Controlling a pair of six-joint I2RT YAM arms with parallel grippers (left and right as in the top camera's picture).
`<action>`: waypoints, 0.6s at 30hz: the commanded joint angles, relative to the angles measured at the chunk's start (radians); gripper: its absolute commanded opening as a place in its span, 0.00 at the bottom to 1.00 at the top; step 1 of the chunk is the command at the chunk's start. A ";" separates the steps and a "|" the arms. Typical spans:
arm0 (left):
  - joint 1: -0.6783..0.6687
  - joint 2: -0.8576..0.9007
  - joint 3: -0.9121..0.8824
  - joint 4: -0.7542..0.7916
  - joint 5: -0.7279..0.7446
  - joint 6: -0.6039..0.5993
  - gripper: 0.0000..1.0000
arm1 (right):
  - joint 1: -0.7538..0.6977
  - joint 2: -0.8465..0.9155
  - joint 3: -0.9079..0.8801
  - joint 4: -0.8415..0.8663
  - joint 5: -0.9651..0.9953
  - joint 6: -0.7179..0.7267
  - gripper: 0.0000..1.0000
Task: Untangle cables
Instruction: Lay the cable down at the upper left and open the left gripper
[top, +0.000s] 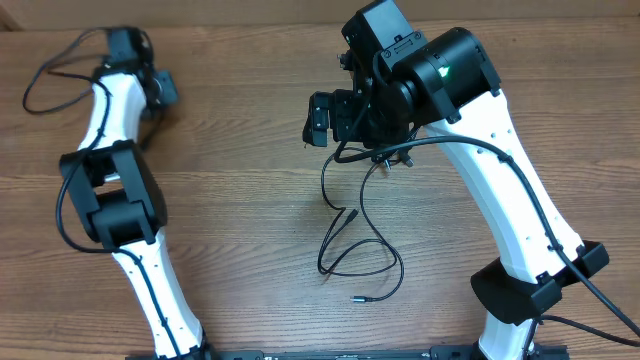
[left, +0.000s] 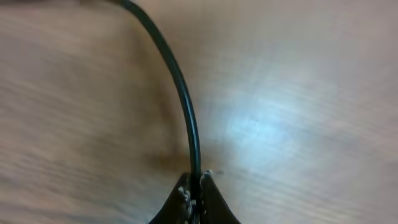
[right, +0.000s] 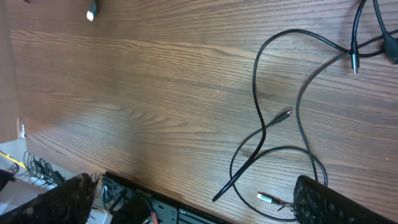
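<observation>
A tangle of thin black cables (top: 322, 260) lies on the wooden table (top: 240, 200), with its loops crossing over one another. In the right wrist view these cables sit on the table between and ahead of the two fingers (right: 68, 199) of the right gripper (right: 193, 185). The fingers stand wide apart, one at each lower corner of the picture, and grip nothing. One long loop runs up the middle of that gap. A small plug end (right: 287, 114) lies just inside the loop, nearer the finger at the lower right. A silver-tipped plug (right: 266, 198) rests right beside that same finger, and a third plug end (right: 354, 62) lies farther ahead on that side, where two strands cross. From overhead, the top of the tangle disappears under the right gripper, and it is unclear whether any strand touches it. The rest trails away from the gripper toward the near table edge. The left gripper (left: 194, 182) is well apart from the tangle, at the far left of the table. Its wrist view shows the jaws pressed together on a single black cord (left: 180, 93). The cord rises from between the fingertips and curves away up and to the left, over the blurred wood. Where this cord ends cannot be made out.
</observation>
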 joint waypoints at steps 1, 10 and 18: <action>0.032 -0.035 0.192 -0.005 0.205 -0.089 0.04 | 0.006 -0.017 0.002 0.001 0.004 -0.008 1.00; 0.052 -0.034 0.314 -0.003 0.214 -0.200 0.04 | 0.006 -0.017 0.002 0.001 0.004 -0.009 1.00; 0.038 0.042 0.306 0.029 -0.075 -0.127 0.04 | 0.006 -0.017 0.002 0.001 0.004 -0.008 1.00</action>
